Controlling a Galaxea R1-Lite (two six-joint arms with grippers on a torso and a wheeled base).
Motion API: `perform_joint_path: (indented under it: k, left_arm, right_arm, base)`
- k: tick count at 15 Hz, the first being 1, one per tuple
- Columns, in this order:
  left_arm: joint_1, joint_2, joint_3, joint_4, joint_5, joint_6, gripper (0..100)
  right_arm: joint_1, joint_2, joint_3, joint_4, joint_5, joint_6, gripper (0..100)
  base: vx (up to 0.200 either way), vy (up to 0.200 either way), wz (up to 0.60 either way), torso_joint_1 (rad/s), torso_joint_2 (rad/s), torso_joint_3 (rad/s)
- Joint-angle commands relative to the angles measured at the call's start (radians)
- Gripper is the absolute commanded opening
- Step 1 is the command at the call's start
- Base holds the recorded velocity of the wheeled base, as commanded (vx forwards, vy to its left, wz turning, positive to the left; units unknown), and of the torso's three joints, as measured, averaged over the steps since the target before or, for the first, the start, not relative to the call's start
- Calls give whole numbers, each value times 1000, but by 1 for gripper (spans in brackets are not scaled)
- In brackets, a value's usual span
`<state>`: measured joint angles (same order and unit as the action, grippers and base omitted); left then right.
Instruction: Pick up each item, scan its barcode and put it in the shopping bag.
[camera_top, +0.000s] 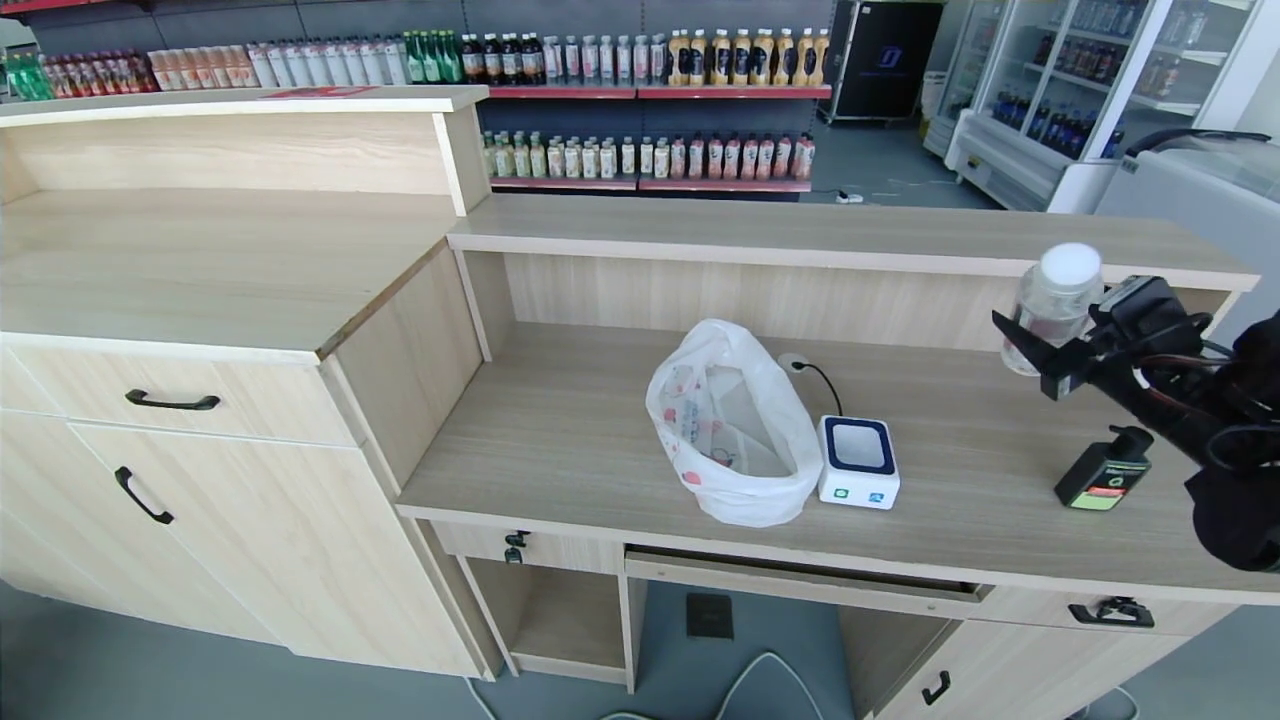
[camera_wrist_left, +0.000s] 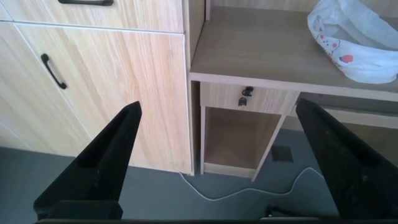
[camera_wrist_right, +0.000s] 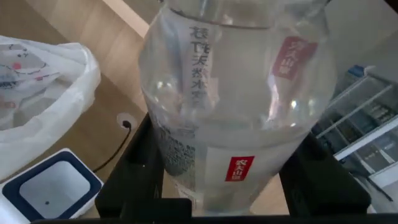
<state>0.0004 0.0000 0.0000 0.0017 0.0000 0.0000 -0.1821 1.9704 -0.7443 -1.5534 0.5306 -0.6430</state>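
Note:
My right gripper (camera_top: 1030, 350) is shut on a clear water bottle (camera_top: 1050, 305) with a white cap, held upright above the right end of the counter. The bottle (camera_wrist_right: 236, 106) sits close between the black fingers (camera_wrist_right: 134, 177) in the right wrist view. A white shopping bag (camera_top: 730, 425) stands open mid-counter, and the bag (camera_wrist_right: 37, 93) also lies beside the scanner (camera_wrist_right: 50, 190). That white barcode scanner (camera_top: 858, 460) sits just right of the bag. A small black pump bottle (camera_top: 1105, 472) stands on the counter under my right arm. My left gripper (camera_wrist_left: 217, 168) hangs open, high in front of the cabinets.
A raised back ledge (camera_top: 850, 240) borders the counter. A taller cabinet block (camera_top: 200, 270) with drawers stands to the left. The scanner's cable (camera_top: 825, 380) runs to a hole in the counter. An open shelf (camera_wrist_left: 239, 140) sits under the counter's left end.

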Motion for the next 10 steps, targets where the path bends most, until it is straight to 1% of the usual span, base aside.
perform_joint_path:
  k: [1, 3, 5, 7, 10]
  left_arm:
    - [1, 2, 0, 0, 0, 0, 100]
    - [1, 2, 0, 0, 0, 0, 100]
    - [1, 2, 0, 0, 0, 0, 100]
    - [1, 2, 0, 0, 0, 0, 100]
    - [1, 2, 0, 0, 0, 0, 100]
  right_arm:
    - [13, 131, -52, -17, 26, 6, 0]
    - [13, 179, -58, -17, 81, 45, 0]
    - [20, 220, -93, -17, 114, 46, 0]
    - [35, 262, -162, -17, 146, 46, 0]
    - [58, 317, -264, -17, 166, 59, 0]
  base:
    - [0, 0, 0, 0, 0, 0]
    - [0, 0, 0, 0, 0, 0]
    - [0, 0, 0, 0, 0, 0]
    - [0, 0, 0, 0, 0, 0]
    - [0, 0, 0, 0, 0, 0]
